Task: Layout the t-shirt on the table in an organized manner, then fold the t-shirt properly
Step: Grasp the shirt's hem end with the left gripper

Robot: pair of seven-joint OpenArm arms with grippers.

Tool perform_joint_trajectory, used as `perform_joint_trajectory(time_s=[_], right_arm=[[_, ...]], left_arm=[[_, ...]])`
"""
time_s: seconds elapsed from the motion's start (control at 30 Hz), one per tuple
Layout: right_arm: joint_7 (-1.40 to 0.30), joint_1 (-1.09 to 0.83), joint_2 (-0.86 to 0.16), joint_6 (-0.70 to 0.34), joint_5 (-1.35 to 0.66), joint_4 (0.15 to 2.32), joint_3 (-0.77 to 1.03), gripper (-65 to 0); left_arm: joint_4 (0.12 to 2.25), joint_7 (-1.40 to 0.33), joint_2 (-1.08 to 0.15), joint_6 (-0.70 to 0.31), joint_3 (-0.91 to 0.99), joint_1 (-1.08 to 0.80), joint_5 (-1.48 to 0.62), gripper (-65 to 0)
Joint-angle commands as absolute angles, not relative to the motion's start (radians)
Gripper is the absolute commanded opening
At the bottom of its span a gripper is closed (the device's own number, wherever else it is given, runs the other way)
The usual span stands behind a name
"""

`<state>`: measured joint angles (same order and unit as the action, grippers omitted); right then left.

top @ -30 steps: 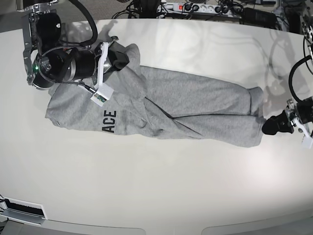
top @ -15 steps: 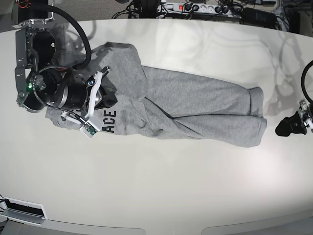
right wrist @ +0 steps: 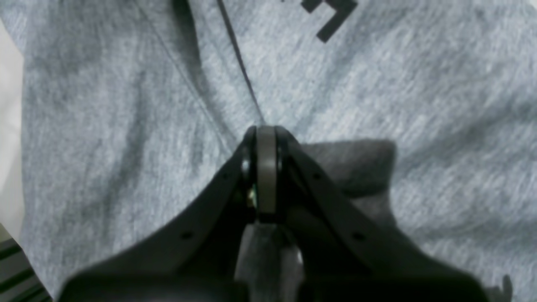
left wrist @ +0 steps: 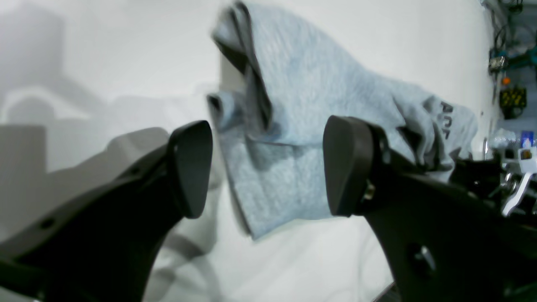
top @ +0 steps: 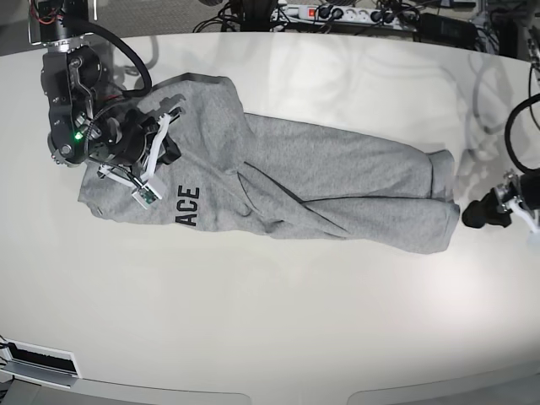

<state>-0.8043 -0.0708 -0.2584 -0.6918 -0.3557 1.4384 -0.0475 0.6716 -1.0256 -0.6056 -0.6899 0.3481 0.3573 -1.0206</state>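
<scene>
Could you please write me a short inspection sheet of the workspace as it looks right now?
Surface: glossy off-white table, bare around the shirt.
Job's things: grey t-shirt lies bunched lengthwise, folds overlapping, black letters "ACE" showing; not yet laid flat.
Clutter: nothing seen on the table.
End effectors: left end effector open, empty, just off the shirt's end; right end effector shut, tips on the fabric, pinch not clear.
Cables: loops on both arms; a tangle beyond the far edge.
Surroundings: power strip behind the table.
</scene>
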Motion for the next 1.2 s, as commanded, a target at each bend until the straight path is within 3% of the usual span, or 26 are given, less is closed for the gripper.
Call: perform_joint_trajectory(time_s=[0.0,0.37,0.67,0.93,1.17], right_arm=[[-0.797,-0.058,-0.266,-0.697,-0.366,1.45,-0.042,-65.0],[-0.805,-0.057,-0.266,-0.696,-0.367,1.45,-0.042,-65.0],[-0.804,-0.055,-0.266,-0.696,-0.369,1.45,-0.042,-65.0],[-0.808,-0.055,-0.266,-0.696,-0.369,1.45,-0.042,-65.0],[-0.817,-0.056,-0.266,-0.696,-0.369,1.45,-0.042,-65.0]], left_arm=[[0.685,-0.992,-0.62,-0.698,0.353,0.38,-1.023,-22.8],[0.685,-0.799,-0.577,-0.698,0.35,0.38,-0.83,-22.8],[0.685,-0.61,-0.53,-0.698,0.239,0.379,-0.661,-22.8],[0.685,-0.599,-0.445,-0.698,0.227,0.359,-0.624,-22.8],[0.685,-0.621,-0.445,-0.698,0.228,0.32,-0.624,-23.0]])
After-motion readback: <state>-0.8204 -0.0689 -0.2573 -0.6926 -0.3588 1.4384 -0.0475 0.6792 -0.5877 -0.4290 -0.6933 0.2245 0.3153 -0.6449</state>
